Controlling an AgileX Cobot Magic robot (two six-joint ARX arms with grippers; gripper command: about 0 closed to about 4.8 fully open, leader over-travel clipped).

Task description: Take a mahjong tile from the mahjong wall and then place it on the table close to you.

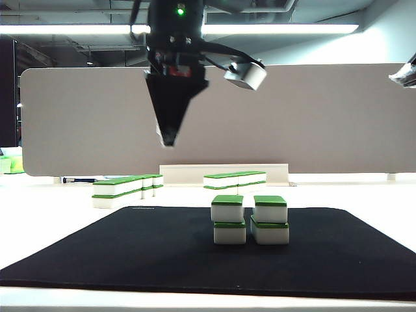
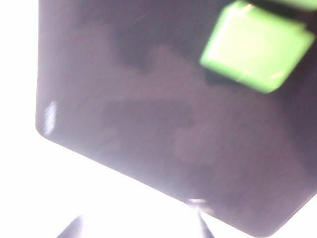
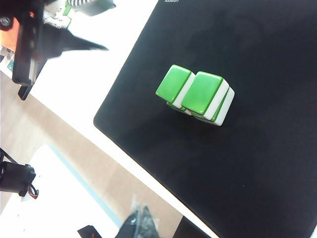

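1. Hanging high above the black mat [image 1: 162,250], the left hand [image 1: 169,138] points down at a slight tilt in the exterior view, its dark fingers narrowing to a tip well above the surface [image 1: 45,221] and up and to the left of the tiles.
2. Nothing shows between the fingertips there, and though that view is side-on and the left wrist view is blurred, the left hand is open; whether it is moving cannot be told.
3. The left wrist view gives the two fingertips, apart at its bottom edge, and a smeared green tile top [image 2: 257,47] over the dark mat, with the pale surface beyond the mat's rounded corner.
4. The mahjong wall [image 1: 250,220] stands on the mat right of its middle: white blocks with green tops, two stacks side by side and each two high, the upper tiles sitting slightly askew on the lower ones.
5. Seen from the right wrist view, the same wall [image 3: 195,94] sits near one long edge of the mat, with the left arm's dark fingers well apart from it over the white surface.
6. The right hand [image 3: 136,220] shows only as a blurred dark shape at the edge of its own wrist view, high over the mat's border; it is shut, with nothing in it.
7. Behind the mat, two low rows of smaller-looking tiles [image 1: 127,188] lie on the surface before a grey-beige partition board [image 1: 312,117].
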